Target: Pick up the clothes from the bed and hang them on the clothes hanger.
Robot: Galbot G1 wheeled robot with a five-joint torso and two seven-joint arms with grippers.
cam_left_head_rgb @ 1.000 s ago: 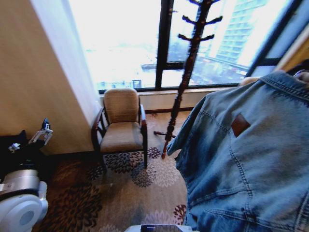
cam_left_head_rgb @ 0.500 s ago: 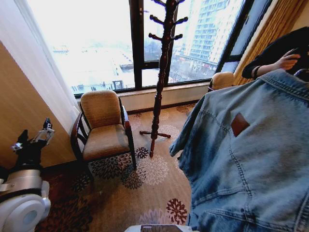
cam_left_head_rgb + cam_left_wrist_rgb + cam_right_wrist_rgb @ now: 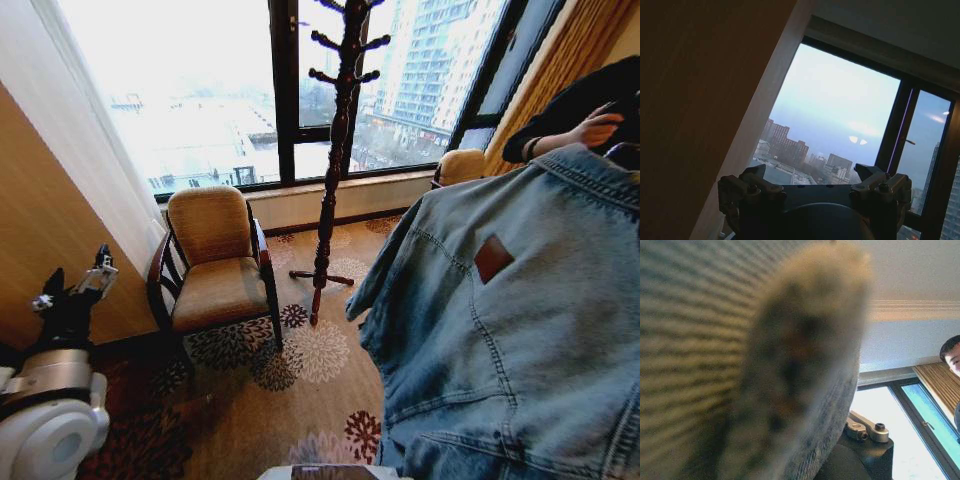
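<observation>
By window, left hand raised, open.

A carpeted floor is seen in the head view, patterned with dark and pale flower shapes on a tan ground. An armchair with tan upholstery and a dark wooden frame is stood on the floor near the wall on the left, its back turned toward the window. Just beside it, to the right, a dark turned-wood coat stand is set upright on the floor, its splayed feet resting on the carpet below the window sill. A second tan chair back is seen farther right, close to the window. The floor's right part is hidden behind hanging denim.
</observation>
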